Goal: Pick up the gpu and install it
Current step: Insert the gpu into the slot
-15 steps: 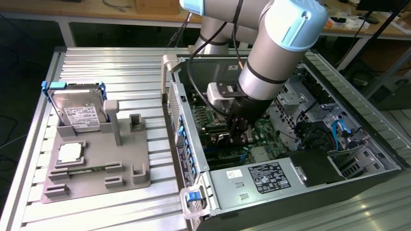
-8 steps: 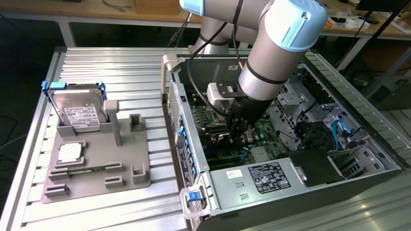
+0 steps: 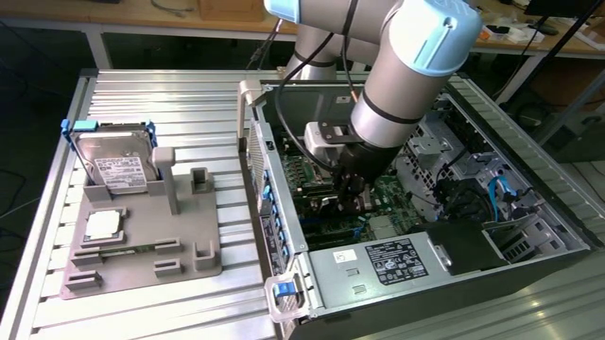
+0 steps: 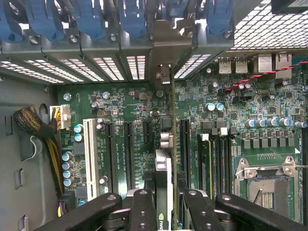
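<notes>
Jaws clamped on the gpu (image 4: pixel 164 166): both black fingers (image 4: pixel 142 209) press its flat sides, card sandwiched between them. Gripper (image 4: pixel 168 204) sits over the mobo (image 4: pixel 125 103), looking down along the card.

- gpu seen edge-on, standing perpendicular to the board. One end is pinched in the jaws; the rest runs away from them twd the case's rear wall, where the silver bracket end (image 4: pixel 165 79) meets the vented slot covers (image 4: pixel 134 67).
- Card lies in line w/ the black expansion slots (image 4: pixel 129 154), w/ those on one side and the RAM slots (image 4: pixel 211 159) on the other. White slot (image 4: pixel 89 151) further off. Can't tell if the card edge is seated in a slot or just above it.
- Empty CPU socket (image 4: pixel 267 185) well off to one side.

Exterior view: arm (image 3: pixel 406 78) reaches down into the open PC case (image 3: pixel 529 212), gripper (image 3: pixel 352 198) low, close to the green board (image 3: pixel 383 190). Outside the case, on the exterior view's left: grey fixture (image 3: pixel 142 258) w/ hard drive (image 3: pixel 115 164) upright in it and the small silver chip (image 3: pixel 102 224) lying flat.
</notes>
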`<state>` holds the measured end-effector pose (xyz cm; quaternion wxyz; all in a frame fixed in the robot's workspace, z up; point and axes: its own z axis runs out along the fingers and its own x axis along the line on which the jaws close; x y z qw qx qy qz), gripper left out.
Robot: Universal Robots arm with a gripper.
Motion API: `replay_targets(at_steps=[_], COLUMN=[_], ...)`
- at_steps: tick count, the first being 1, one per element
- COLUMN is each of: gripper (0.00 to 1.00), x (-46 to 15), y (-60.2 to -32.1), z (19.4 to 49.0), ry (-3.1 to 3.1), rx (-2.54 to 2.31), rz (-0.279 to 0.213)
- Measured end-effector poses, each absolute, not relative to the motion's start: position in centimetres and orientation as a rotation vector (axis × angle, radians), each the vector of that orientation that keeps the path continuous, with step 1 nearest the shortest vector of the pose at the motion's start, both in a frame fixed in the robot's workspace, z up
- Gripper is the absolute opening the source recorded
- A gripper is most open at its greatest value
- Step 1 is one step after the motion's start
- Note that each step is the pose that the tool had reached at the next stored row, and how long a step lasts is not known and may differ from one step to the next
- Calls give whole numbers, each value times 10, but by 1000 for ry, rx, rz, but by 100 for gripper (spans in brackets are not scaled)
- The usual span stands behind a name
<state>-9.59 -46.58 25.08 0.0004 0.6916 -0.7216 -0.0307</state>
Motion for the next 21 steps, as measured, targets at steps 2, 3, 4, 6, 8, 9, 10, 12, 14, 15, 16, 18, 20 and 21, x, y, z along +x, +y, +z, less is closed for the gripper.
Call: replay_targets(at_steps=[2,3,4,6,8,9,10,12,14,15,16,18,20,21], gripper=[27,27,27,27,27,27,27,27,27,27,27,27,27,27], x=[-96,-96,-96,-96,-96,-96,-96,-96,-96,-96,-96,-96,-96,-96], y=[-465,-465,-465,-465,-465,-465,-465,-465,-466,-466,-466,-467,-468,-468], z=[251,252,254,259,261,261,261,261,261,261,261,260,260,260], ry=[-2266,-2267,-2268,-2266,-2266,-2267,-2267,-2267,-2266,-2267,-2267,-2267,-2267,-2267], rx=[2172,2173,2174,2172,2172,2173,2173,2172,2172,2173,2173,2173,2173,2173], rz=[-97,-97,-98,-97,-96,-97,-97,-97,-97,-97,-97,-97,-97,-97])
